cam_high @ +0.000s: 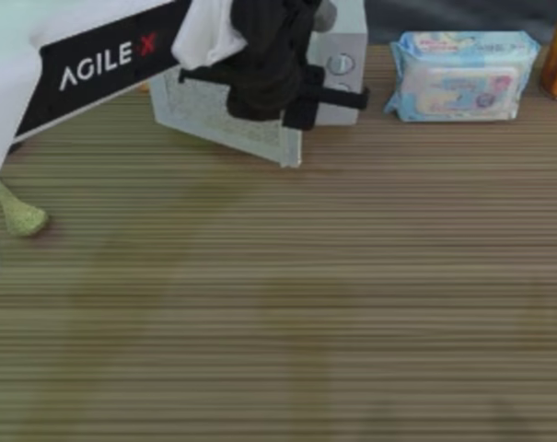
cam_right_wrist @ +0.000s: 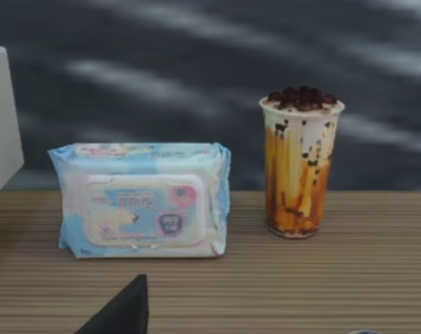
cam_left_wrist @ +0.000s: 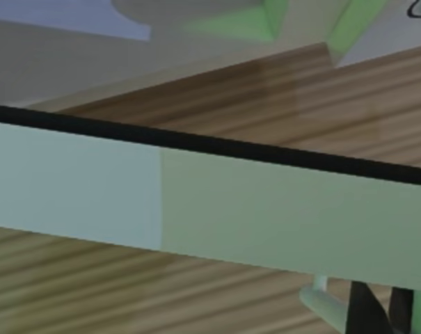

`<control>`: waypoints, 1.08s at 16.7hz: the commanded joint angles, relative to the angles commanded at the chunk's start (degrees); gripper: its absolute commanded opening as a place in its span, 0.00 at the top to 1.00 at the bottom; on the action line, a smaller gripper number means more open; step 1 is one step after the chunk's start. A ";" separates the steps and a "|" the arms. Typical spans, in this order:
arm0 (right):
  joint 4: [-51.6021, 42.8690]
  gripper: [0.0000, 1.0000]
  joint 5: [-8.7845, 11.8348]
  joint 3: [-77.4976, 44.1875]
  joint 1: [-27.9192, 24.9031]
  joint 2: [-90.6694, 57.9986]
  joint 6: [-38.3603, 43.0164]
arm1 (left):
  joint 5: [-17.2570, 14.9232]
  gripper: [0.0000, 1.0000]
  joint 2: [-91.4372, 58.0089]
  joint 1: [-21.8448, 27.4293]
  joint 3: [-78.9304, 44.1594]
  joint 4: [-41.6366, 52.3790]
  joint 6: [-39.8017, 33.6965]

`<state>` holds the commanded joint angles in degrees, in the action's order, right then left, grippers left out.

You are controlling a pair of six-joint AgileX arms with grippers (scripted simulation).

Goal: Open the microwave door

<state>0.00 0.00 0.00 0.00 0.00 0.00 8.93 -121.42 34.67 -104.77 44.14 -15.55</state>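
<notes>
A: What's close by?

B: Bare wood table [cam_high: 333, 313] in front. A small green thing [cam_high: 18, 217] sits at its left edge.

A: And farther back?

B: The microwave [cam_high: 344, 57] stands at the back, left of the middle. Its door [cam_high: 225, 118] is swung out at a slant, with the free edge toward the front. So it looks partly open, I think. It may need to swing wider.

A: Where is the gripper?

B: The left gripper [cam_high: 326, 99] is at the door's free edge, just in front of the knobs [cam_high: 341, 63]. The fingers show, but I cannot tell if they are holding the door or not.

A: The other arm?

B: It doesn't show from above. Its camera looks at the wipes [cam_right_wrist: 142, 200] and a drink [cam_right_wrist: 299, 161], right of the microwave, at the back
</notes>
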 joint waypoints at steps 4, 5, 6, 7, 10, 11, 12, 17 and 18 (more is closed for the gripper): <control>0.00 0.00 0.00 0.00 0.00 0.00 0.00 | 0.00 1.00 0.00 0.00 0.00 0.00 0.00; 0.00 0.00 0.00 0.00 0.00 0.00 0.00 | -0.33 1.00 -0.21 0.40 0.14 0.00 -0.23; 0.00 0.00 0.00 0.00 0.00 0.00 0.00 | -0.41 1.00 -0.05 0.36 0.33 -0.10 -0.06; 0.00 0.00 0.00 0.00 0.00 0.00 0.00 | -0.70 1.00 0.49 0.20 1.03 -0.44 0.56; 0.00 0.00 0.00 0.00 0.00 0.00 0.00 | -2.31 1.00 3.19 -0.68 4.88 -2.19 3.90; 0.00 0.00 0.00 0.00 0.00 0.00 0.00 | -2.90 1.00 4.09 -0.97 6.20 -2.79 5.08; 0.00 0.00 0.00 0.00 0.00 0.00 0.00 | -3.40 1.00 4.79 -1.21 7.27 -3.27 6.05; 0.00 0.00 0.00 0.00 0.00 0.00 0.00 | -3.78 1.00 5.30 -1.39 8.07 -3.61 6.78; 0.00 0.00 0.00 0.00 0.00 0.00 0.00 | -3.78 1.00 5.30 -1.39 8.07 -3.61 6.78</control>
<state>0.00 0.00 0.00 0.00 0.00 0.00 5.15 -116.12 33.29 -96.70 40.53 -8.77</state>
